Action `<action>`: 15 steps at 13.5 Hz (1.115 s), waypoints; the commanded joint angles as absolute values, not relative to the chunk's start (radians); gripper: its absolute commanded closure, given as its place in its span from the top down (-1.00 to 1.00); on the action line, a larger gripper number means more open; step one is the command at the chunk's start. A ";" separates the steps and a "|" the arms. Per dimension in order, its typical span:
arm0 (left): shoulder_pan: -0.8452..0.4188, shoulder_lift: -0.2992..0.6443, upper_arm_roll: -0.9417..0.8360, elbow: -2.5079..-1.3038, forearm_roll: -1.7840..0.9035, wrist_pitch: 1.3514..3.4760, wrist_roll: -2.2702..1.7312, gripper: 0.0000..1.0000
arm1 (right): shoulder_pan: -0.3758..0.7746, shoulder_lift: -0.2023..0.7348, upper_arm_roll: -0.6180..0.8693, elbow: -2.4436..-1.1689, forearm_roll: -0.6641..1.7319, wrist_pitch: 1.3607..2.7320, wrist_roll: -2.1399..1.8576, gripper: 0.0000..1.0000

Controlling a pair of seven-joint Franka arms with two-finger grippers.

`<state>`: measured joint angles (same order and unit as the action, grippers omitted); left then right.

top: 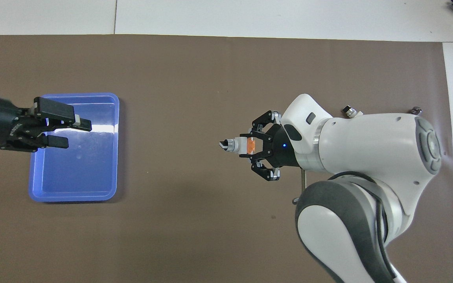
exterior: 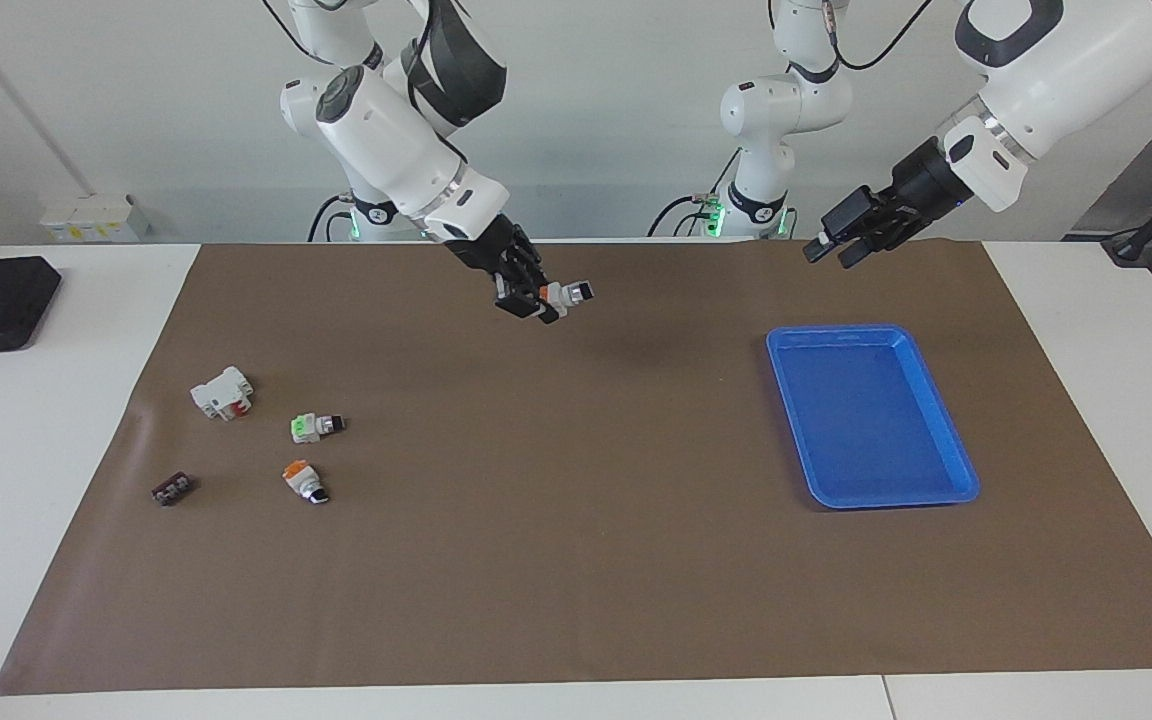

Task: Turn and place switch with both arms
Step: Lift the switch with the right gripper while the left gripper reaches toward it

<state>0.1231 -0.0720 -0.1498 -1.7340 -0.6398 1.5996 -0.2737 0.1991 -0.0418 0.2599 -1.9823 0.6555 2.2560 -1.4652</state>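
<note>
Facing view: right pincer [exterior: 534, 297], raised over the brown surface [exterior: 576, 560], pinches the switch [exterior: 566, 295] by its orange end; likely light and rigid, its jutting black knob suits the spread left pincer [exterior: 833, 250].

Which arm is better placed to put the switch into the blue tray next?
Probably the left arm. Its left gripper hangs open over the blue tray, empty. The right gripper holds the switch up over the middle of the table, knob end pointing toward the left gripper, ready for a handover.
</note>
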 commanded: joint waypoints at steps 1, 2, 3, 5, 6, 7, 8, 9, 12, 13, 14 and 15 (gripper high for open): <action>0.123 -0.097 -0.153 -1.798 -0.774 1.631 -0.352 0.57 | 0.221 -0.037 0.291 -1.977 0.670 2.313 -1.436 -1.00; 0.120 -0.091 -0.155 -1.798 -0.813 1.632 -0.377 0.56 | 0.244 -0.037 0.291 -1.977 0.670 2.336 -1.402 -1.00; 0.115 -0.089 -0.156 -1.804 -0.833 1.641 -0.409 0.46 | 0.270 -0.037 0.291 -1.977 0.669 2.364 -1.376 -1.00; 0.114 -0.091 -0.163 -1.841 -0.892 1.663 -0.446 0.40 | 0.299 -0.037 0.291 -1.977 0.667 2.388 -1.350 -1.00; 0.114 -0.092 -0.164 -1.862 -0.928 1.667 -0.452 0.38 | 0.307 -0.037 0.293 -1.977 0.667 2.390 -1.345 -1.00; 0.109 -0.092 -0.166 -1.880 -0.945 1.667 -0.463 0.32 | 0.314 -0.037 0.293 -1.977 0.667 2.393 -1.344 -1.00; 0.100 -0.094 -0.166 -1.903 -0.969 1.661 -0.462 0.31 | 0.322 -0.037 0.293 -1.977 0.667 2.410 -1.342 -1.00; 0.098 -0.095 -0.166 -1.917 -0.994 1.660 -0.462 0.30 | 0.330 -0.037 0.293 -1.977 0.667 2.428 -1.339 -1.00; 0.068 -0.126 -0.167 -1.986 -1.005 1.664 -0.465 0.28 | 0.373 -0.034 0.293 -1.979 0.667 2.491 -1.290 -1.00; 0.064 -0.139 -0.166 -2.011 -1.017 1.661 -0.466 0.24 | 0.379 -0.034 0.293 -1.979 0.666 2.497 -1.286 -1.00; 0.064 -0.146 -0.167 -2.025 -1.023 1.655 -0.466 0.23 | 0.380 -0.035 0.293 -1.982 0.666 2.497 -1.285 -1.00; 0.064 -0.149 -0.167 -2.025 -1.032 1.652 -0.469 0.23 | 0.382 -0.037 0.293 -1.986 0.663 2.497 -1.285 -1.00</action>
